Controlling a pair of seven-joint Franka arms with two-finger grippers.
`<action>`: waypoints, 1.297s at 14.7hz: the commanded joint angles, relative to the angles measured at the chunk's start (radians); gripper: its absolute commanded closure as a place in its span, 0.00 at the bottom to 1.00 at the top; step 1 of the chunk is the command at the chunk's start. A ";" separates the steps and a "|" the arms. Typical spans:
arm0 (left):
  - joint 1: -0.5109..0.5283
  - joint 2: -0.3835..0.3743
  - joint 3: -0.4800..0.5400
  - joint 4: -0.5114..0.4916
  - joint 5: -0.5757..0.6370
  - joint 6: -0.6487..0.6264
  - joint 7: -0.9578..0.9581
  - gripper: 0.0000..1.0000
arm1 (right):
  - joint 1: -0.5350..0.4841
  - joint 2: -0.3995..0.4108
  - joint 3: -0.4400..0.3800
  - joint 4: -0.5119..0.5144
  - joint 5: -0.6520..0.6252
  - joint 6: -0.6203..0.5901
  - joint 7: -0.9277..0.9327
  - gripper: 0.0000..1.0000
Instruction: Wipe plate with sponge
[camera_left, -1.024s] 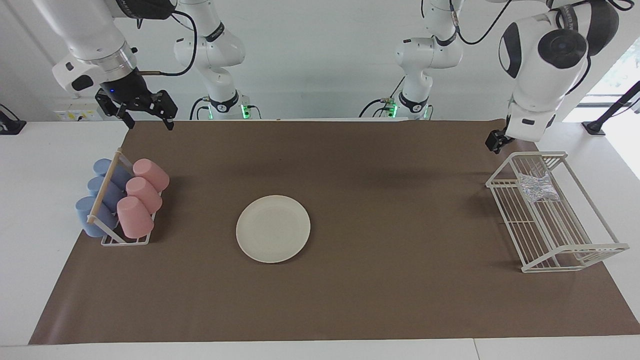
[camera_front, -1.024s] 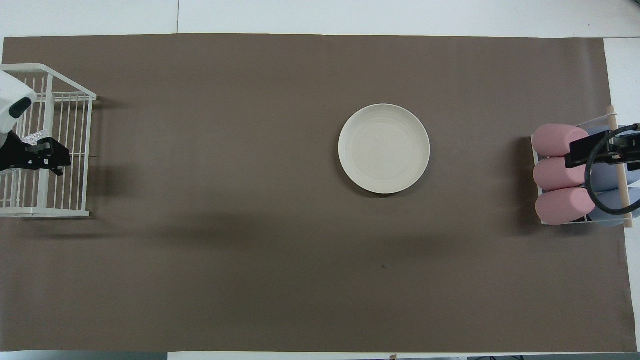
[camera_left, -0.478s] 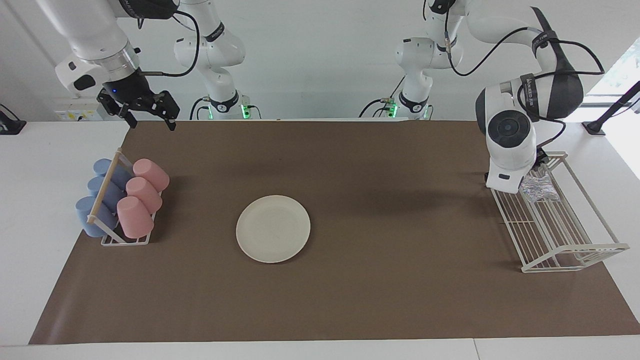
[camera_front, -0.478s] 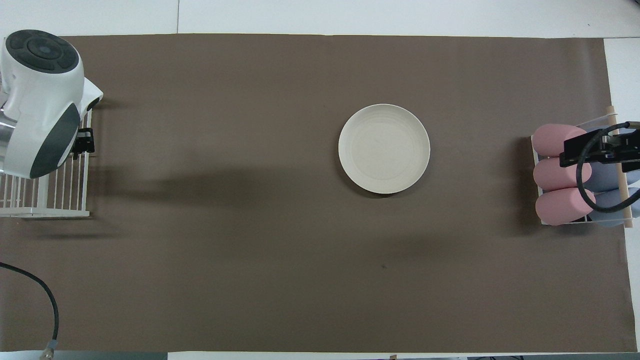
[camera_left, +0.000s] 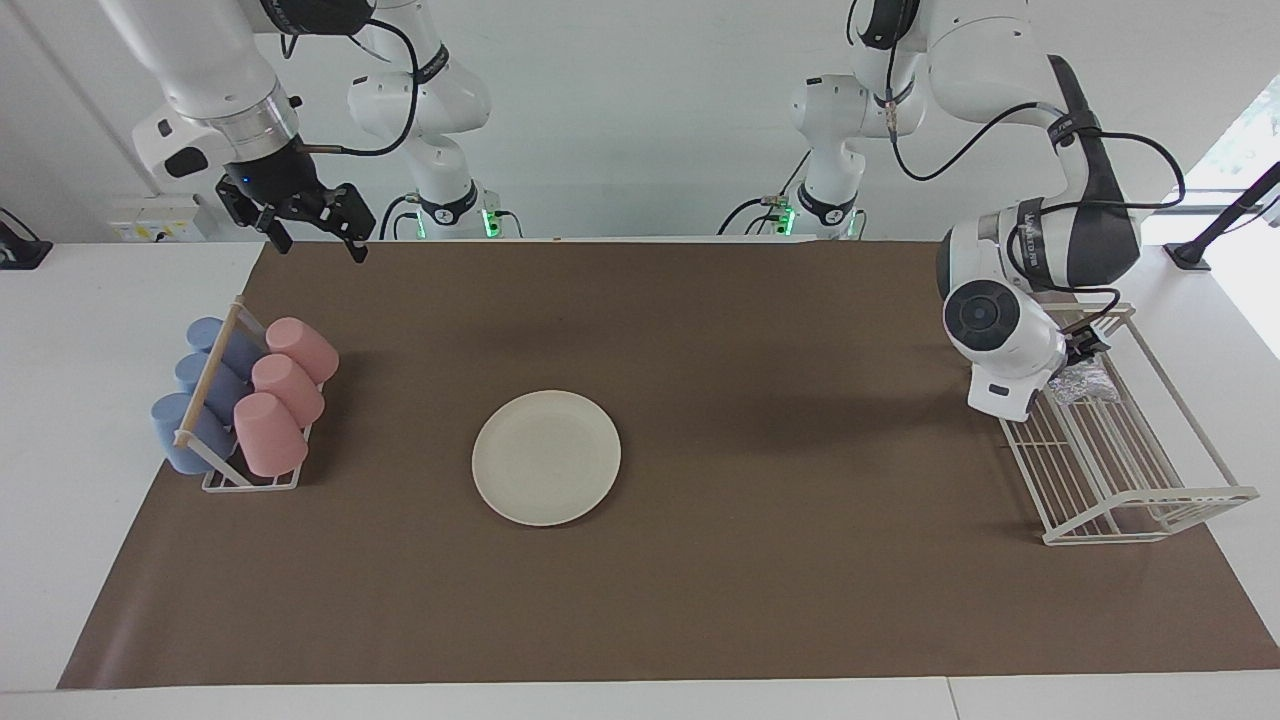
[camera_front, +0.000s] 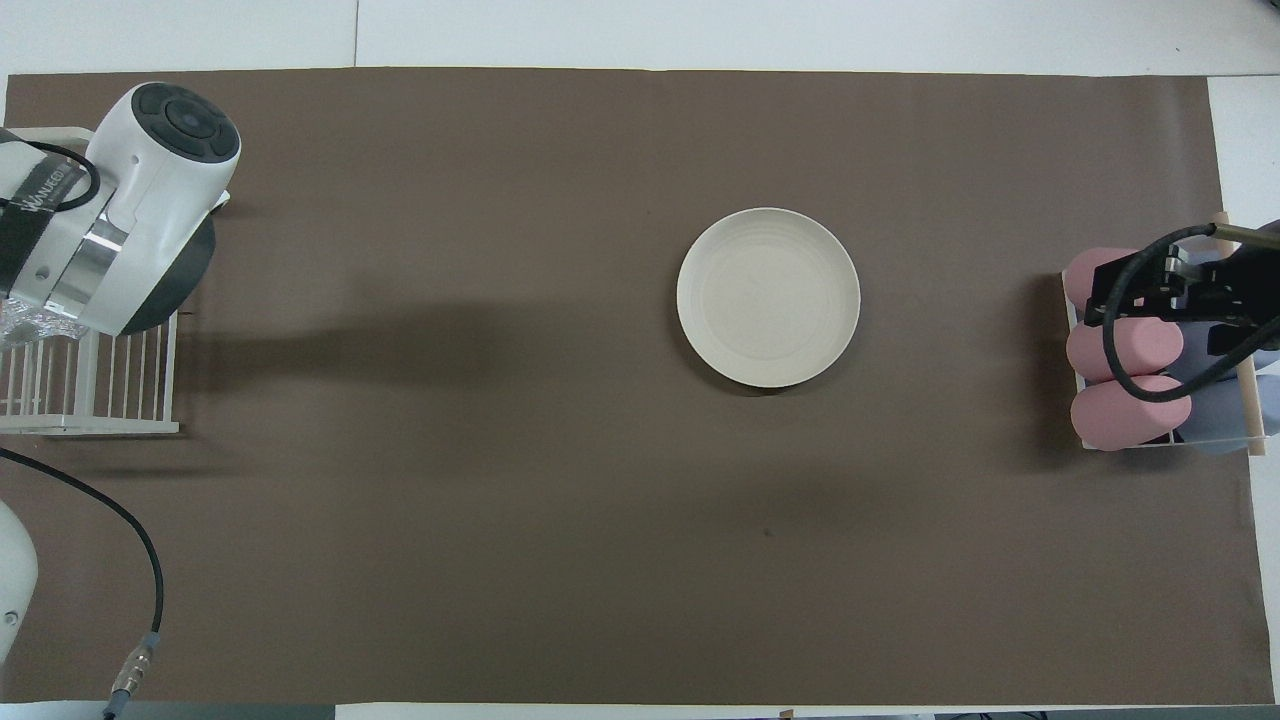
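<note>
Brown paper covers the worktop (camera_left: 700, 600) in the facing view, and the plate (camera_left: 546, 457) lies flat and bare near its middle, apart from everything else, which leaves it free for wiping from above. Toward the left arm's end stands a white wire rack (camera_left: 1120, 450), and the sponge (camera_left: 1085, 381) rests in it at the end nearer the robots. The left gripper (camera_left: 1085, 345) is down at the sponge, its wrist bent over the rack's rim, probably to pick it up; the wrist hides its jaws, so I cannot tell whether they have closed. The right gripper (camera_left: 312, 228) hangs over the worktop's edge with jaws spread and empty, waiting above the cup rack (camera_left: 225, 440). From overhead, the plate (camera_front: 768, 297) sits alone in the middle, the left arm's wrist covers most of the wire rack (camera_front: 90, 400), only a glint of the sponge (camera_front: 22, 322) shows beside it, and the right gripper (camera_front: 1190, 300) hovers over the pink cups (camera_front: 1125, 380).
</note>
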 joint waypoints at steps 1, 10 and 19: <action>-0.004 0.010 0.002 0.045 0.013 -0.014 -0.002 0.07 | -0.005 -0.014 0.044 -0.002 0.017 -0.007 0.105 0.00; -0.001 0.016 0.002 0.050 0.021 -0.026 -0.006 0.19 | -0.005 -0.021 0.165 0.013 0.017 -0.007 0.399 0.00; 0.005 0.001 0.002 0.053 0.016 -0.031 -0.005 1.00 | -0.005 -0.029 0.214 0.004 0.141 0.001 0.721 0.00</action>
